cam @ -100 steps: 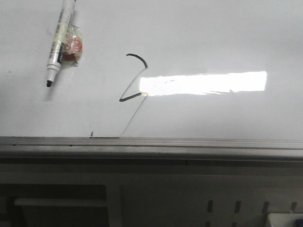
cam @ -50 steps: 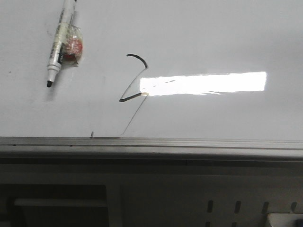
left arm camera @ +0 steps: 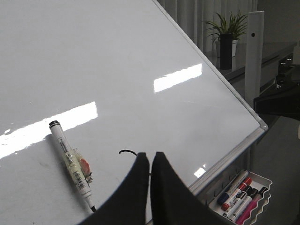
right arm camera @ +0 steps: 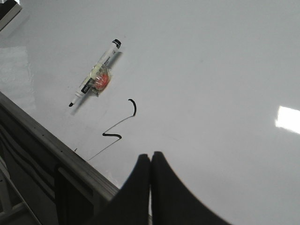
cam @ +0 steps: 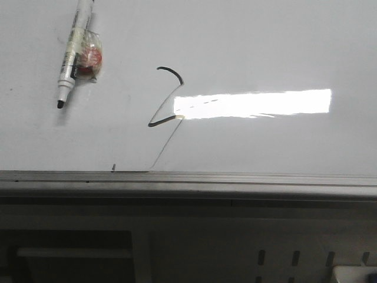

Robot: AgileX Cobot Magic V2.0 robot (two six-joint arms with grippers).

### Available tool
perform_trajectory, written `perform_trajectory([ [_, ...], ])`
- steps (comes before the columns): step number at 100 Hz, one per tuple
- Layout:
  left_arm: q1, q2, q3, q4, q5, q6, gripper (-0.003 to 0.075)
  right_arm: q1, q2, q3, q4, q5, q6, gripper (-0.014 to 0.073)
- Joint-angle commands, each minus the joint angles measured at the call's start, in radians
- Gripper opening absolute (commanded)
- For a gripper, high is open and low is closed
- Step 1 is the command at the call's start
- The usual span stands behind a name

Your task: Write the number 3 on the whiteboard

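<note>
The whiteboard (cam: 265, 47) fills the front view, with its silver frame edge along the bottom. The number 3 (cam: 167, 112) is a thin black zigzag with a dark top stroke and a dark middle hook. It also shows in the right wrist view (right arm camera: 119, 133). In the left wrist view only its top stroke (left arm camera: 127, 152) shows, the rest hidden behind the fingers. A white marker (cam: 73, 53) lies on the board at upper left, a red-and-clear piece taped to it. My left gripper (left arm camera: 150, 155) and right gripper (right arm camera: 150, 155) are shut and empty, off the marker.
A white tray (left arm camera: 241, 194) with several coloured markers hangs below the board's lower edge. A grey panel with slots (cam: 294, 256) sits under the frame. A potted plant (left arm camera: 226, 33) and a white post (left arm camera: 254, 51) stand beyond the board's edge.
The marker is in the same place on the board. The drawn strokes are the same.
</note>
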Motion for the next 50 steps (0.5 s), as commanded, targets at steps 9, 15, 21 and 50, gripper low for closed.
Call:
perform_trajectory([
  [9, -0.001, 0.014, -0.021, -0.023, -0.055, -0.003, -0.0020, -0.005, 0.007, -0.026, 0.003, -0.067, -0.001, -0.0064],
  [15, -0.001, 0.014, -0.016, 0.019, -0.054, -0.003, -0.0020, -0.005, 0.007, -0.026, 0.003, -0.067, -0.001, -0.0064],
  [21, 0.008, 0.011, -0.016, 0.127, -0.052, -0.003, -0.0020, -0.005, 0.007, -0.026, 0.003, -0.067, -0.001, -0.0064],
  [50, 0.310, -0.119, 0.179, 0.506, -0.236, -0.334, -0.0020, -0.005, 0.007, -0.026, 0.003, -0.068, -0.001, -0.0064],
])
